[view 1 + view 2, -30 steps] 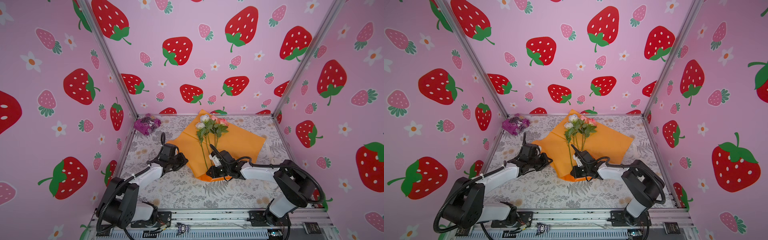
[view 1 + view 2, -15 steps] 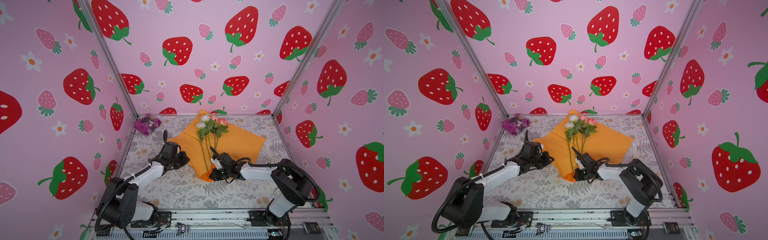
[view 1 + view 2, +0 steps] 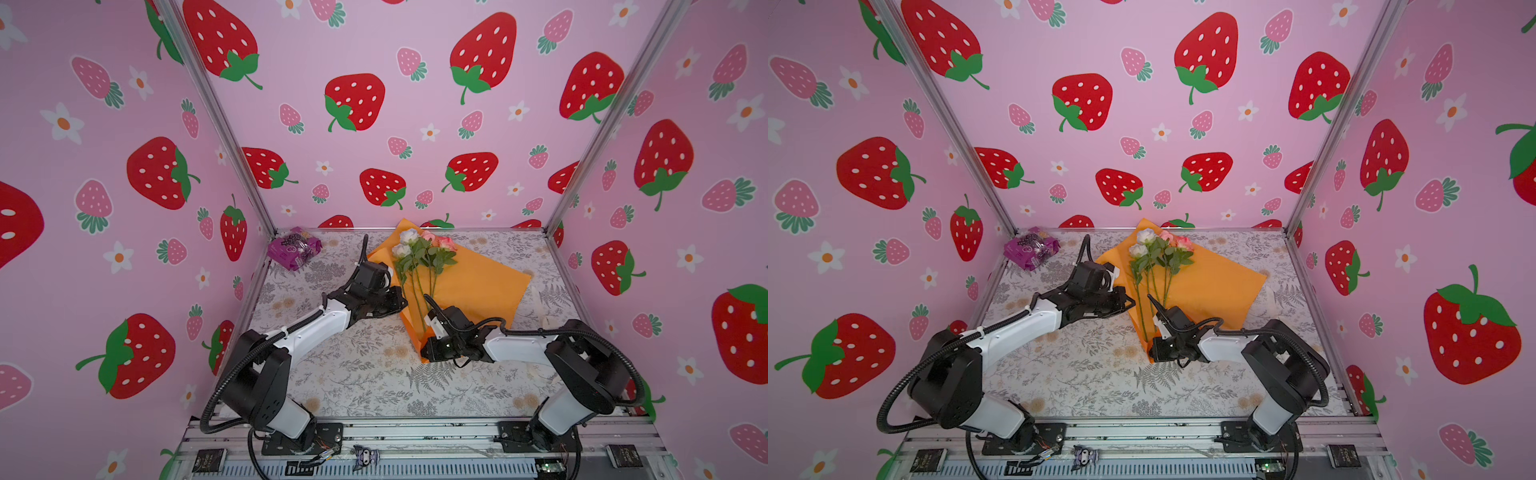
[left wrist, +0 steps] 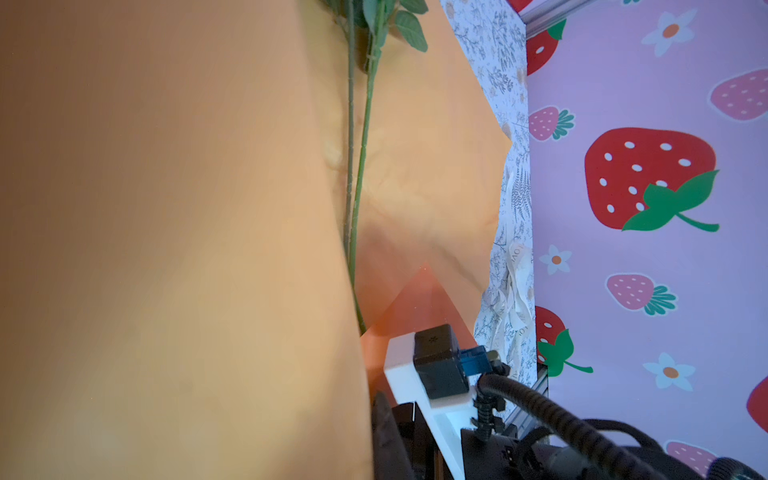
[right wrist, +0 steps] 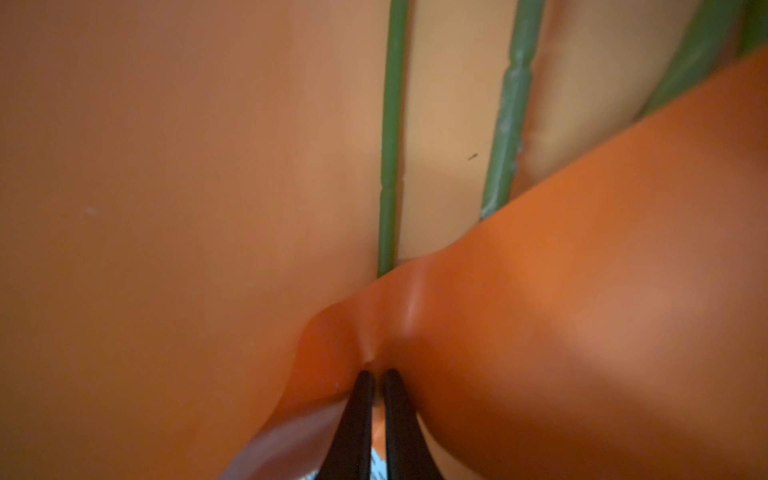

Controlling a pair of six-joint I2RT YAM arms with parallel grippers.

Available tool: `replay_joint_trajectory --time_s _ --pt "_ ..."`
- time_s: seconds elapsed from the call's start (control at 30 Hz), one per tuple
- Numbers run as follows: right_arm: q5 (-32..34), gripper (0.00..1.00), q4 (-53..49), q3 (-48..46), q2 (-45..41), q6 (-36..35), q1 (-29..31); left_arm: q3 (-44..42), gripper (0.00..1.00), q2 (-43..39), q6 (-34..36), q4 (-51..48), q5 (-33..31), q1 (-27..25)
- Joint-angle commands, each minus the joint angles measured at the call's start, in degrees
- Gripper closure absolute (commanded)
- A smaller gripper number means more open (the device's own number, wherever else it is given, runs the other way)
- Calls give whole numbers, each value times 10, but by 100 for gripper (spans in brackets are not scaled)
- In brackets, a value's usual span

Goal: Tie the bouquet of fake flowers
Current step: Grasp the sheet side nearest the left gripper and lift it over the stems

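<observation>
The bouquet of fake flowers (image 3: 419, 249) (image 3: 1156, 247) lies with its white and pink roses at the back, on orange wrapping paper (image 3: 478, 282) (image 3: 1217, 282). My left gripper (image 3: 397, 302) (image 3: 1125, 305) is shut on the paper's left edge, which is lifted beside the green stems (image 4: 361, 145). The raised sheet (image 4: 166, 249) fills the left half of the left wrist view and hides the jaws there. My right gripper (image 5: 374, 374) (image 3: 428, 349) (image 3: 1154, 351) pinches the paper's near corner, folded up over the stem ends (image 5: 390, 145).
A crinkly purple packet (image 3: 294, 248) (image 3: 1030, 249) lies in the back left corner. A pale ribbon (image 4: 515, 282) (image 3: 1271, 297) rests on the floral tabletop by the right wall. Strawberry-print walls close in three sides. The right wrist's camera (image 4: 440, 361) sits close to the left gripper.
My left gripper has moved right toward the stems, drawing the paper's left edge in with it. The right gripper has stayed at the near corner.
</observation>
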Motion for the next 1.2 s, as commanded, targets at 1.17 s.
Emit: replay_joint_trajectory --time_s 1.17 --pt "17 86 25 -111 -117 47 -60 247 100 223 18 -88 5 -84"
